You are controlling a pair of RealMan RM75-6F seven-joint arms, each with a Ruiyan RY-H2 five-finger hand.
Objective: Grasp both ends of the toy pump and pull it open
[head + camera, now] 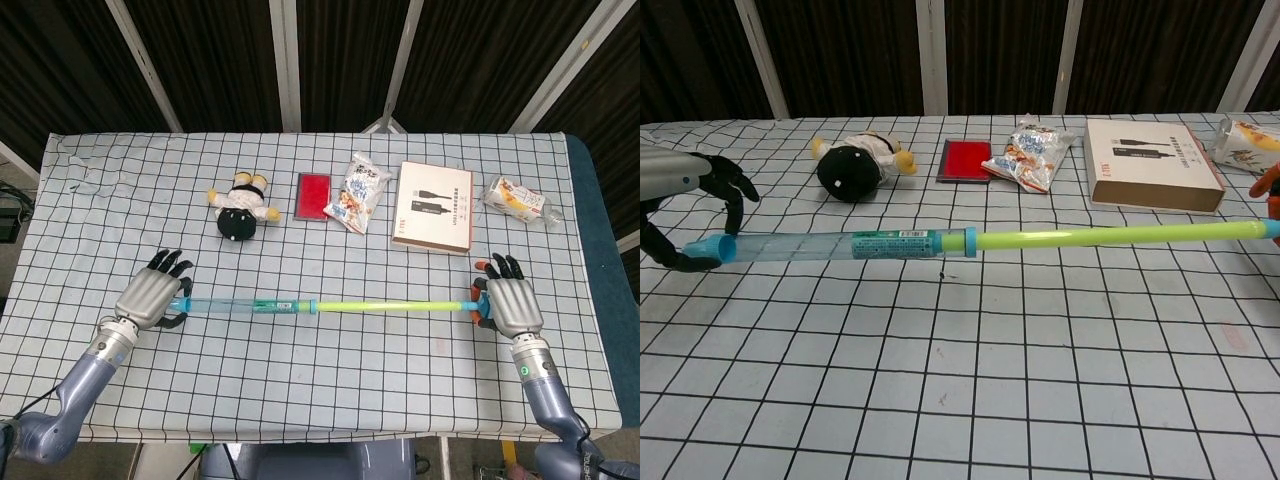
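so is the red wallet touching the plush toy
No, in the head view the red wallet lies apart from the plush toy, with bare checked cloth between them.

One pump, two hands

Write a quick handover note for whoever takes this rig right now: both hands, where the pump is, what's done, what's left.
Left hand: grips the blue tip of the clear blue barrel.
Right hand: holds the blue handle at the far end.
Toy pump: held up above the checkered tablecloth, with the yellow-green plunger rod drawn far out of the barrel.
Done: both ends grasped, pump largely pulled open.
Left: probably only the last bit of travel, if any, then release.
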